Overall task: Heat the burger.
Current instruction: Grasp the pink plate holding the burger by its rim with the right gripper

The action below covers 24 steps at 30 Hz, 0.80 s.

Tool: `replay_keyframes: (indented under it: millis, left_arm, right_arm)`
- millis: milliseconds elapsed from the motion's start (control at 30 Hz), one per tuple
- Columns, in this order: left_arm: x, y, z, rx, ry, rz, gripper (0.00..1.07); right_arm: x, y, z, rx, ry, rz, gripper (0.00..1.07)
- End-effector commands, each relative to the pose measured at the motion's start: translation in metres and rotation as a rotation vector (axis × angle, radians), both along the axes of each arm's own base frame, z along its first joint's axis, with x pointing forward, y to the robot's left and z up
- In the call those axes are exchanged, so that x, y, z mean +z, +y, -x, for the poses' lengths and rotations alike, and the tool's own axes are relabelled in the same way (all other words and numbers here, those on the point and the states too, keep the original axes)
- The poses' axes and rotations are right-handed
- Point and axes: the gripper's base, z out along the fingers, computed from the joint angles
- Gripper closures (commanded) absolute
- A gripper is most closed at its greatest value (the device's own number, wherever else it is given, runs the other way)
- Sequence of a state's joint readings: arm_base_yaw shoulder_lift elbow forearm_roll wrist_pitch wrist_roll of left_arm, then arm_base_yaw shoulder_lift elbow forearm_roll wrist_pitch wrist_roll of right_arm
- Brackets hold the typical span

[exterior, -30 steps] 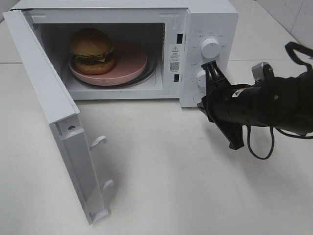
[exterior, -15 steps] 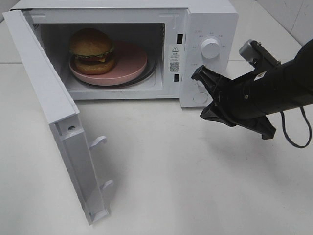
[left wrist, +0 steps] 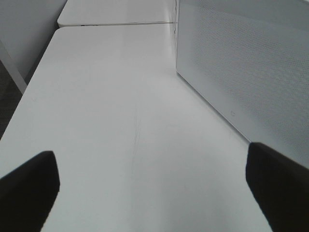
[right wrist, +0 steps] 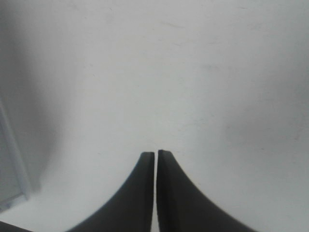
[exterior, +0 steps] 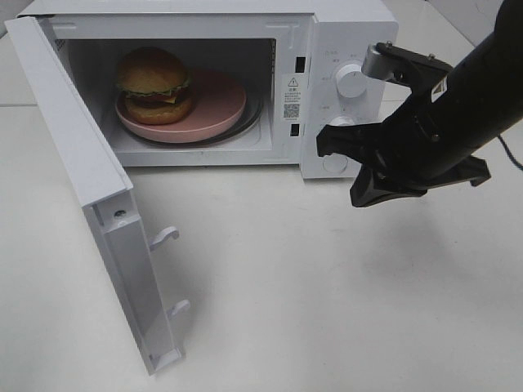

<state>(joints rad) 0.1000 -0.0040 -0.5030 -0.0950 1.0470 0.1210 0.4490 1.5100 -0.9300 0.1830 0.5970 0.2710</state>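
The right gripper (right wrist: 155, 154) has let go of the lower knob (exterior: 341, 123) and swung away. Its fingers (right wrist: 143, 179) are shut tight and hold nothing. The left gripper (left wrist: 150, 153) is wide open and empty. The burger (exterior: 154, 84) sits in the microwave (exterior: 351, 33), well away from the fingers. The door (exterior: 82, 180) is still open, so I think it must be closed next.

The burger (exterior: 154, 82) sits on the plate's (exterior: 222, 104) left part, inside the microwave (exterior: 343, 20). Its door (exterior: 78, 175) swings out leftward. My right gripper (exterior: 322, 144) hangs before the control panel (exterior: 361, 42).
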Motion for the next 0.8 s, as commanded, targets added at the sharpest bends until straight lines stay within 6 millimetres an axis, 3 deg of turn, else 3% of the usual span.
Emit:
replay_keyframes:
  millis: [33, 167, 233, 300, 333, 433, 500, 533, 600, 800]
  left_arm:
    - [-0.001, -0.001, 0.002, 0.004, -0.025, 0.004, 0.06]
    - [-0.001, -0.001, 0.002, 0.004, -0.025, 0.004, 0.06]
    - [-0.001, -0.001, 0.002, 0.004, -0.025, 0.004, 0.06]
    - [-0.001, -0.001, 0.002, 0.004, -0.025, 0.004, 0.06]
    - [-0.001, -0.001, 0.002, 0.004, -0.025, 0.004, 0.06]
    - [-0.001, -0.001, 0.002, 0.004, -0.025, 0.004, 0.06]
    - [-0.001, -0.001, 0.002, 0.004, -0.025, 0.004, 0.06]
    - [-0.001, -0.001, 0.002, 0.004, -0.025, 0.004, 0.06]
    - [-0.001, -0.001, 0.002, 0.004, -0.025, 0.004, 0.06]
    - [-0.001, -0.001, 0.002, 0.004, -0.025, 0.004, 0.06]
  right_arm:
    - [0.013, -0.007, -0.003, 0.121, -0.003, 0.133, 1.01]
    - [0.020, -0.008, -0.003, 0.235, -0.010, 0.203, 1.01]
    - [0.026, -0.009, -0.002, 0.457, -0.023, 0.305, 1.00]
    - [0.027, -0.010, -0.001, 0.525, -0.028, 0.331, 1.00]
    - [0.027, -0.011, 0.001, 0.674, -0.040, 0.383, 0.99]
    - [0.027, -0.011, 0.002, 0.739, -0.046, 0.404, 0.99]
    - [0.026, -0.012, 0.003, 1.024, -0.100, 0.486, 0.99]
    - [0.026, -0.012, 0.003, 1.024, -0.100, 0.486, 0.99]
    - [0.026, -0.011, 0.005, 1.213, -0.140, 0.538, 0.99]
    - [0.026, -0.011, 0.005, 1.413, -0.194, 0.592, 0.98]
